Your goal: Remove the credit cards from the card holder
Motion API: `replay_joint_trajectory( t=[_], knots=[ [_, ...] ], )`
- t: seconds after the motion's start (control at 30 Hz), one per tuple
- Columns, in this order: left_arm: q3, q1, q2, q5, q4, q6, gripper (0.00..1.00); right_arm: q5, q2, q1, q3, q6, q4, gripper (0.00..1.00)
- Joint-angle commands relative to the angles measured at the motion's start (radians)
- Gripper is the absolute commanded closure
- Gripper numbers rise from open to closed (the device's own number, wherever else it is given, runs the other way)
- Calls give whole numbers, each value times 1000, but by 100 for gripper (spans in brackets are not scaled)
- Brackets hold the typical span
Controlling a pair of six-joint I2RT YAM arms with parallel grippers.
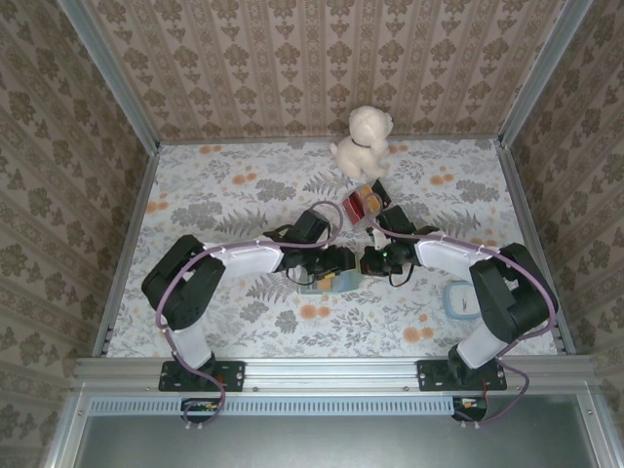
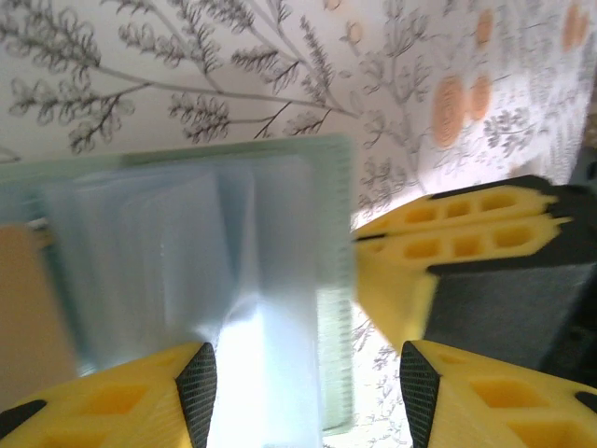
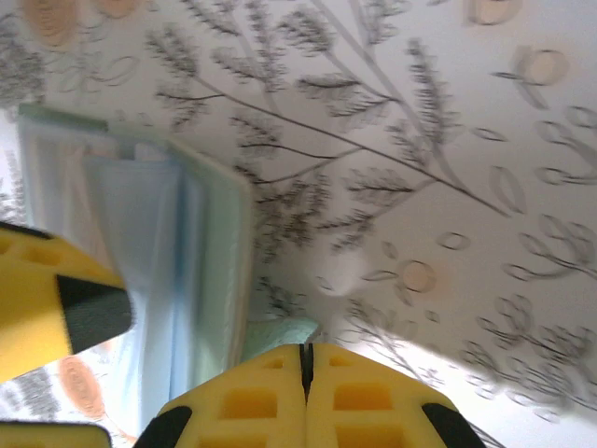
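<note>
The card holder [image 1: 327, 284] lies open on the floral table between both arms. Its light blue inner panels [image 2: 177, 252] are framed by a sage-green edge [image 2: 338, 280]. My left gripper [image 2: 303, 387] is open above it. Its fingers [image 2: 121, 397] straddle the blue panel without closing on it. My right gripper [image 3: 304, 359] is shut, its tips at a green corner of the holder [image 3: 280, 332]. It also appears at the holder's right edge [image 2: 448, 224]. The credit cards are hidden. A tan flat piece [image 2: 28, 308] lies at the holder's left; I cannot tell what it is.
A white plush dog [image 1: 363, 141] sits at the back. A red-yellow-black striped block [image 1: 365, 203] lies just behind the grippers. A pale blue-rimmed flat object [image 1: 458, 298] rests by the right arm. Patterned walls with metal rails [image 1: 132, 224] enclose the table.
</note>
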State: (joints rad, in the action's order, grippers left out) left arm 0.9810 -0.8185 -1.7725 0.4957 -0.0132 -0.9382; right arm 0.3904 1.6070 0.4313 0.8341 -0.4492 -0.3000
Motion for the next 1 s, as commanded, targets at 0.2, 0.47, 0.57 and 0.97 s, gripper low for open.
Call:
replay_joint_trajectory(
  t=[0.2, 0.47, 0.57, 0.97],
  knots=[
    [-73, 74, 5, 186, 149, 36, 42, 93, 79, -6, 48, -33, 48, 94],
    [-39, 83, 78, 208, 90, 102, 42, -31, -77, -23, -5, -62, -7, 64],
    [-54, 83, 116, 190, 110, 99, 42, -84, -165, -25, -16, -83, -39, 49],
    [-207, 204, 358, -84, -85, 71, 34, -199, -226, 134, 77, -128, -110, 41]
  ],
)
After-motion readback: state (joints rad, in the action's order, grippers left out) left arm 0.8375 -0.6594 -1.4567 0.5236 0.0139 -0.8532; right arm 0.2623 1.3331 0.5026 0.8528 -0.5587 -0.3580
